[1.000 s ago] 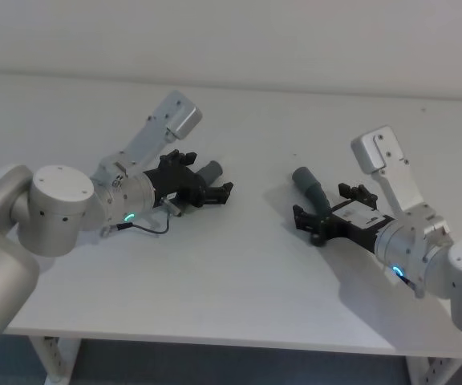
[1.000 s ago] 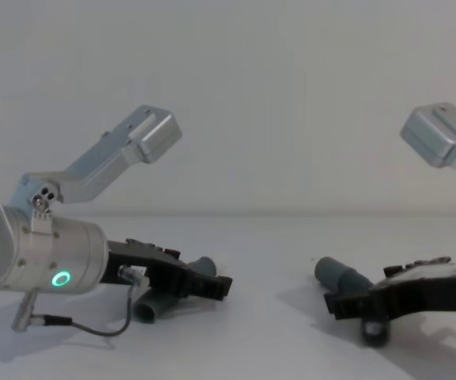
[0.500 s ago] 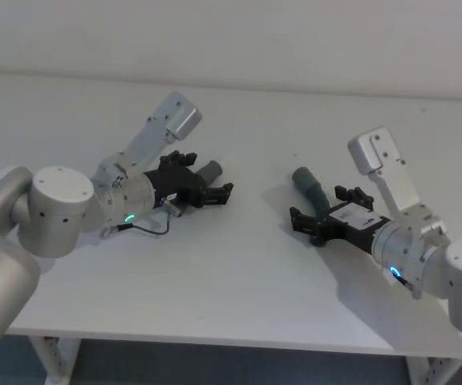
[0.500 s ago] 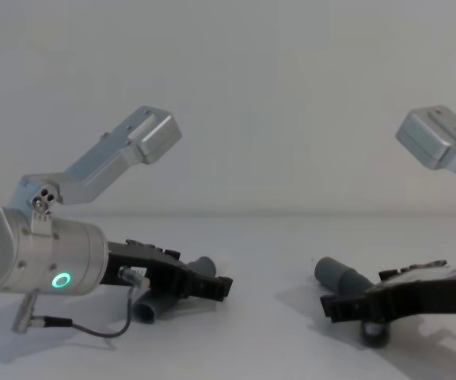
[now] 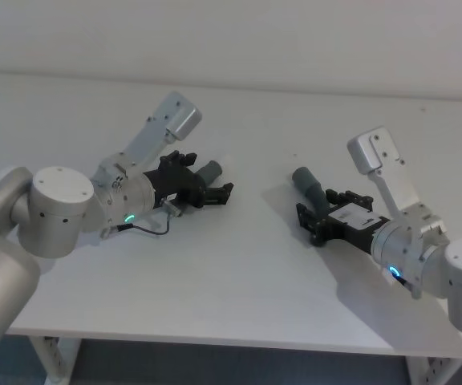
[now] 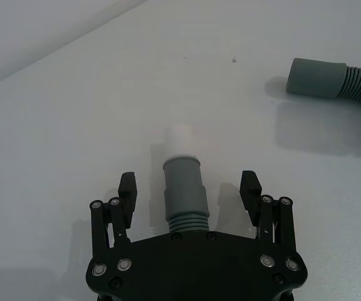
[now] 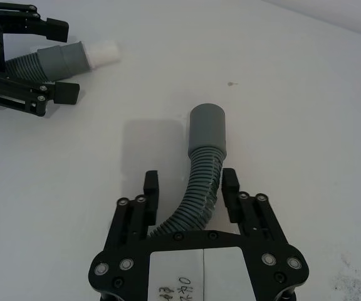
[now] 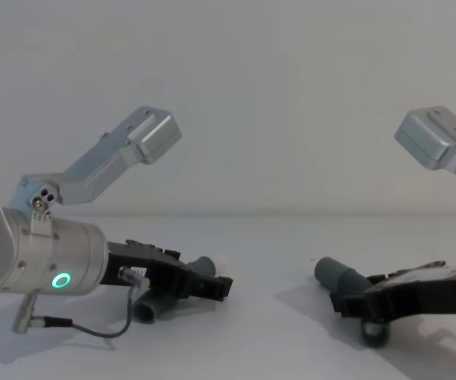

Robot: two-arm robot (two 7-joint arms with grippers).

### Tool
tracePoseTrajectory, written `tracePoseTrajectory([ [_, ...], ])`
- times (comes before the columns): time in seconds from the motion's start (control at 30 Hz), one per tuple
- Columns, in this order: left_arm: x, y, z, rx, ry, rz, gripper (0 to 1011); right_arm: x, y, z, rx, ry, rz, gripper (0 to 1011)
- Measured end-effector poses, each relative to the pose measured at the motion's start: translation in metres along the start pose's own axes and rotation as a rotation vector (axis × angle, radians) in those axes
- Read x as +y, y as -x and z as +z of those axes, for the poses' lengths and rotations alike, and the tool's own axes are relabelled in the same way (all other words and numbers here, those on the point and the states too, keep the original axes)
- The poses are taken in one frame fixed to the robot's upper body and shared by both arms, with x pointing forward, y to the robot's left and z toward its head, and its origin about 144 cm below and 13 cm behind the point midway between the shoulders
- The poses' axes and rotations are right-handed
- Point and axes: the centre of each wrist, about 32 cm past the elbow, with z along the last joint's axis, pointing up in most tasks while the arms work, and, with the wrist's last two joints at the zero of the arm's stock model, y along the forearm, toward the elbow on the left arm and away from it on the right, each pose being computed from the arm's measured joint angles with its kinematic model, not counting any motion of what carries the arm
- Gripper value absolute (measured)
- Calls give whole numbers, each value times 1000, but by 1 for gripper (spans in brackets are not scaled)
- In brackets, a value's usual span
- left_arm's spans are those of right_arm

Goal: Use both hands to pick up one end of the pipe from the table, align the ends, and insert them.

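Observation:
Two dark-grey ribbed pieces of the pipe lie on the white table (image 5: pixel 239 273). The left piece (image 6: pixel 183 188) ends in a white spigot tip (image 6: pixel 182 138) beyond its grey cuff. My left gripper (image 6: pixel 188 185) straddles it, open, with a gap on each side; in the head view this gripper (image 5: pixel 207 175) sits left of centre. The right piece (image 7: pixel 202 182) curves up to a smooth socket cuff (image 7: pixel 207 128). My right gripper (image 7: pixel 191 185) is open around its ribbed part, one finger close against it, the other a little apart. The socket (image 5: pixel 307 183) points towards the left piece.
A stretch of bare table separates the two pipe ends. The table's front edge (image 5: pixel 215 337) runs close below both arms. A thin black cable (image 5: pixel 151 230) loops from the left wrist to the left gripper's body. A plain wall stands behind.
The right gripper's fingers have drawn closer together around the ribbed pipe. The left arm and both pipe pieces have not moved.

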Motion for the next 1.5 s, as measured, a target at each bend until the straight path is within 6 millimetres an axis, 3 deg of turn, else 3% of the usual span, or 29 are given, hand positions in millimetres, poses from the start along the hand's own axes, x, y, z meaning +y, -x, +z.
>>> tracePoseTrajectory([
  [0.4,0,0,0,1,0,1,1002,0,0,0,1,1,2,251],
  [0.67,0,0,0,1,0,1,908,0,0,0,2,1,2,251],
  [1.0,0,0,0,1,0,1,624,0,0,0,2,1,2,251],
  [1.13,0,0,0,1,0,1,445,0,0,0,2,1,2,251],
  [1.3,0,0,0,1,0,1,354,0,0,0,2,1,2,251],
  [1.5,0,0,0,1,0,1,354,0,0,0,2,1,2,251],
])
